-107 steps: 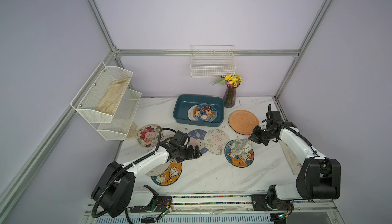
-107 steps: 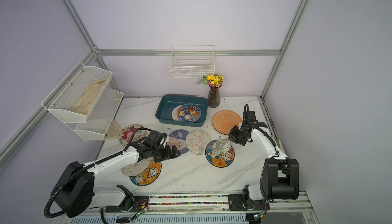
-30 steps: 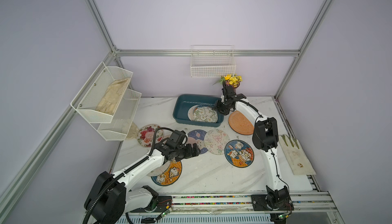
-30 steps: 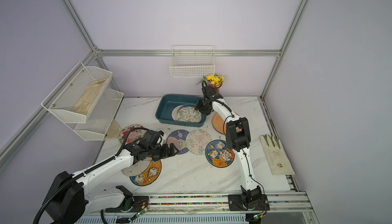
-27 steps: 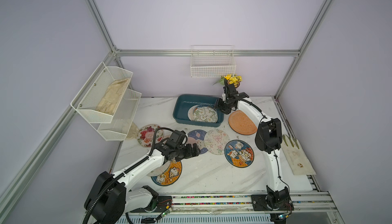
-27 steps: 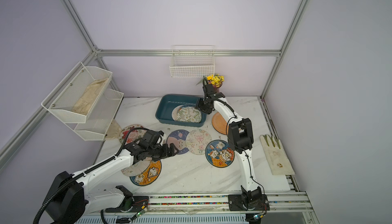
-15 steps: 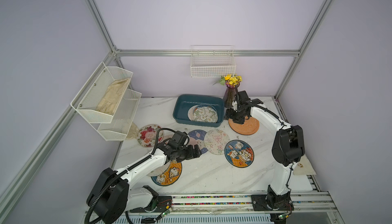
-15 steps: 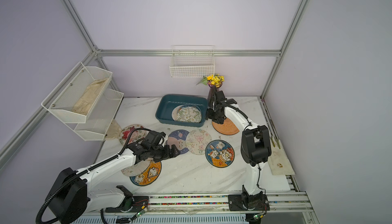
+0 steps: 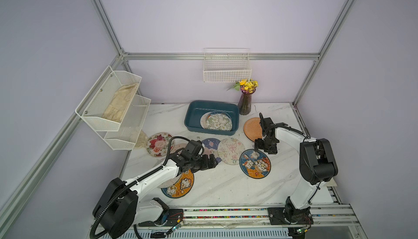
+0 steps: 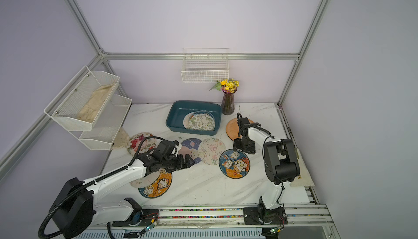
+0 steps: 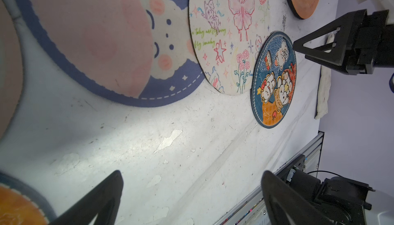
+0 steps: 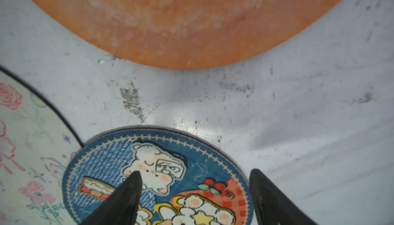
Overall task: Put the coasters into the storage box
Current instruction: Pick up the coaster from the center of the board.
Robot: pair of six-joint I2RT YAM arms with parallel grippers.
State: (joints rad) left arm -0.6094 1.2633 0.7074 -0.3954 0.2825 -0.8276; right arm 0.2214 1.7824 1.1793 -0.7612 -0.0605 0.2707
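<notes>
1. The storage box stands at twelve o'clock on the table, near the back wall. A short stack of coasters lies in its right half, a white-flower coaster on top, with rims of at least two more showing beneath.
2. The task looks begun but far from done: about eight coasters lie flat outside the box.
3. From the box:
   - the plain orange coaster lies at three o'clock;
   - the bear coaster at five;
   - the butterfly coaster at six;
   - the sheep coaster at seven, beside a pink coaster;
   - the rose coaster at eight;
   - the cat coaster near the table's front edge, beside a cream coaster.
4. The right gripper hangs over the bear coaster's far edge, jaws apart and empty. That coaster is probably the next pick.
5. The left gripper hovers low beside the sheep coaster, jaws spread wide, holding nothing.
6. The coasters are thin round discs with a woven, printed face and a dark edge, and probably bend when pinched. The box is smooth teal plastic with rounded corners and a rolled rim. The table is glossy white marble-look, scuffed and chipped.
7. Around the box, a dark vase of yellow flowers stands at two o'clock, a wire basket hangs on the wall at twelve, and a mesh shelf hangs at nine.
</notes>
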